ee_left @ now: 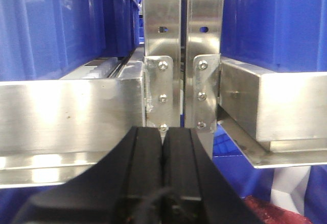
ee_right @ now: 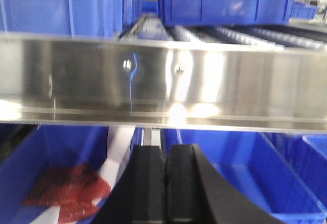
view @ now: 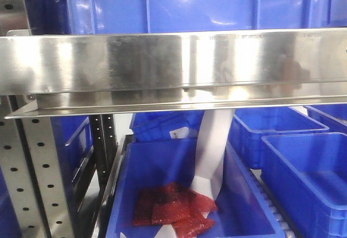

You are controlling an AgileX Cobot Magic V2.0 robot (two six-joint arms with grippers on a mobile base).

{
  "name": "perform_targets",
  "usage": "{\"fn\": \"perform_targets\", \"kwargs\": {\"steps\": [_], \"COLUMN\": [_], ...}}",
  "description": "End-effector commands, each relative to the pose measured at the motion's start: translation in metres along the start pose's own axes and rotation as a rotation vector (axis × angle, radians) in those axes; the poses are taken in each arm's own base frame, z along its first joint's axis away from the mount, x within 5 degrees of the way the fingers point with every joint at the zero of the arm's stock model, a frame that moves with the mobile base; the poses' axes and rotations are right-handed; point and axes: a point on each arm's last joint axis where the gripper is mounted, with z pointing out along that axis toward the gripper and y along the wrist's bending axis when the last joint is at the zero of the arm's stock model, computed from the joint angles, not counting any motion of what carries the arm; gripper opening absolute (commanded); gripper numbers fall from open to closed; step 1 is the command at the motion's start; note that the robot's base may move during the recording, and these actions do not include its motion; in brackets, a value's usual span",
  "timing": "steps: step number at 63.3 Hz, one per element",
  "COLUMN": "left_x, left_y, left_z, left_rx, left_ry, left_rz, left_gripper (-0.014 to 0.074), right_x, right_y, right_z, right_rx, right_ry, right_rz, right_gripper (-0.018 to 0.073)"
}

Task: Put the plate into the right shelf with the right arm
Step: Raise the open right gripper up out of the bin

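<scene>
No plate shows in any view. My left gripper (ee_left: 163, 130) is shut and empty, its black fingers pressed together in front of a steel shelf upright (ee_left: 161, 55). My right gripper (ee_right: 164, 149) is shut and empty, just below a steel shelf rail (ee_right: 163, 83), above blue bins. Neither gripper shows in the front view.
A steel shelf rail (view: 173, 67) crosses the front view with a blue bin (view: 206, 2) on top. Below it, a blue bin (view: 146, 167) holds red mesh packets (view: 173, 208) and a white strip (view: 211, 151). More blue bins (view: 303, 167) stand at right.
</scene>
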Motion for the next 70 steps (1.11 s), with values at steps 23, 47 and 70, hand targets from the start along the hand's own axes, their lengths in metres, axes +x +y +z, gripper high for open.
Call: {"fn": "perform_targets", "kwargs": {"steps": [23, 47, 70], "left_x": [-0.0056, -0.0056, -0.0056], "left_y": [0.0019, 0.0019, 0.0019], "left_z": [-0.0007, -0.0007, -0.0007], "left_rx": [-0.023, -0.023, -0.023], "left_ry": [-0.085, -0.085, -0.085], "left_rz": [-0.004, -0.004, -0.004], "left_gripper": [-0.0047, -0.0047, -0.0047], "right_x": [-0.0162, -0.0161, -0.0161], "right_y": [-0.0011, -0.0011, -0.0011], "right_z": [-0.0023, -0.0023, -0.0023], "right_rx": [0.016, 0.015, 0.015], "right_ry": [-0.170, -0.169, -0.169], "right_rz": [-0.010, -0.010, -0.010], "right_gripper": [0.0056, 0.0056, 0.0056]}}
